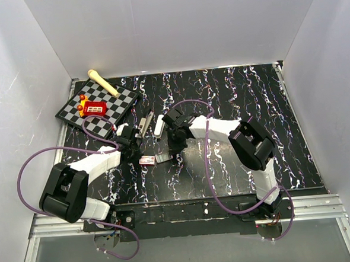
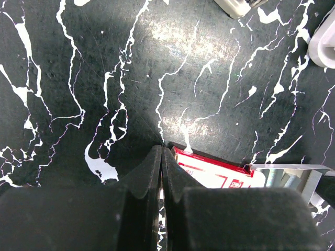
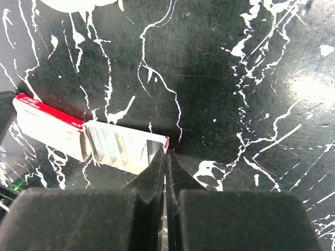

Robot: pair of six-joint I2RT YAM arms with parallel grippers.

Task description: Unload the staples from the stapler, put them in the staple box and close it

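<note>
The stapler (image 1: 146,123), left of centre, appears light, rigid and slick, best pinched across its narrow sides. Jaws of left gripper (image 2: 161,154) and right gripper (image 3: 166,159) pressed together, empty.

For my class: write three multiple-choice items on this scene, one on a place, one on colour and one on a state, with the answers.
1. Where in the top view is the red toy? A lower right; B upper left; C dead centre.
2. What colours is the box? A red and white; B blue and yellow; C green and black.
3. How do the left gripper and right gripper stand? A both open; B left open, right shut; C both shut.

Answers: 1 B, it sits on the chequered board there. 2 A, it shows a red edge and a white face. 3 C, the fingertips meet in both wrist views.
</note>
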